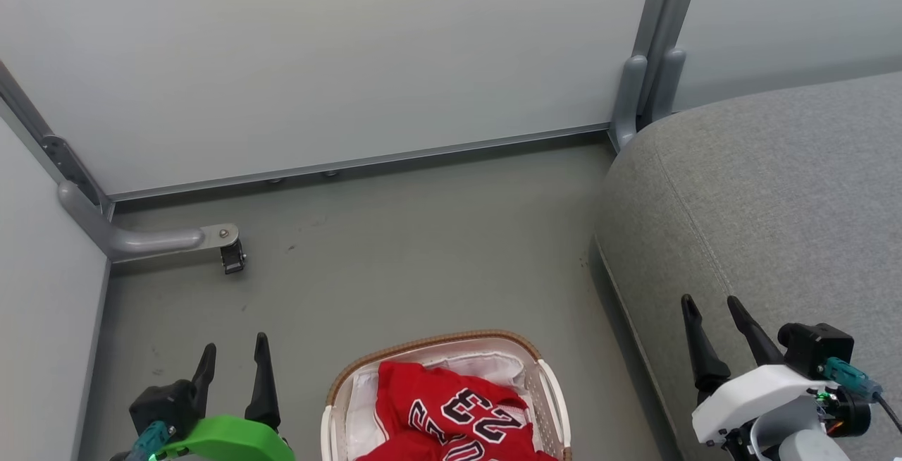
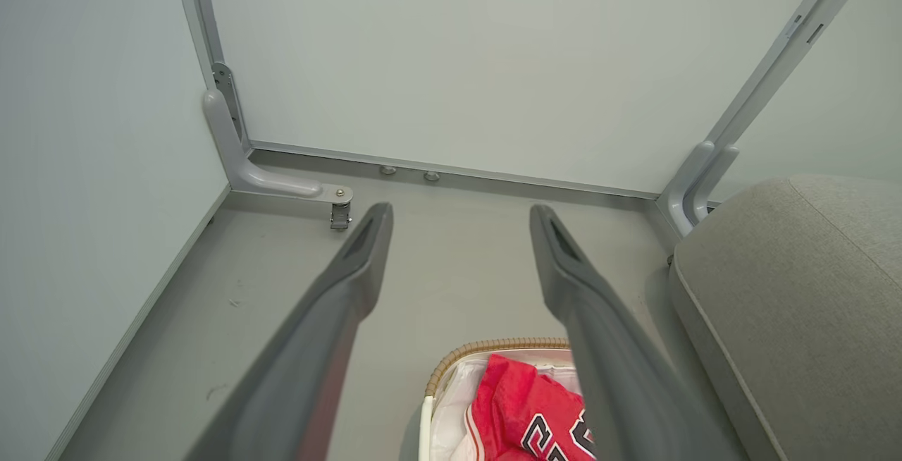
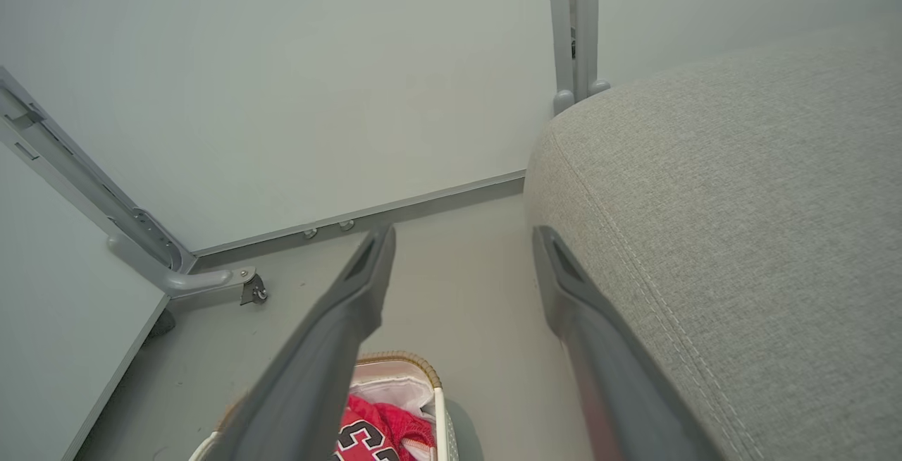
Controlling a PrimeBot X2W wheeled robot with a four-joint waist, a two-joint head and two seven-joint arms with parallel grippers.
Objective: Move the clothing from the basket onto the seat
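Head view: the clothing [image 1: 451,404] lies bunched in the basket [image 1: 437,340], with the left tool [image 1: 236,343] just left of it and the right tool [image 1: 710,300] right of it at the seat [image 1: 775,200]. Both tools are spread and empty, and it seems best to reach deep for a thick fold. Left wrist view: bare floor [image 2: 458,271] lies beyond the basket, ringed by pale panels [image 2: 458,59]. Right wrist view: the seat stands close beside the basket.
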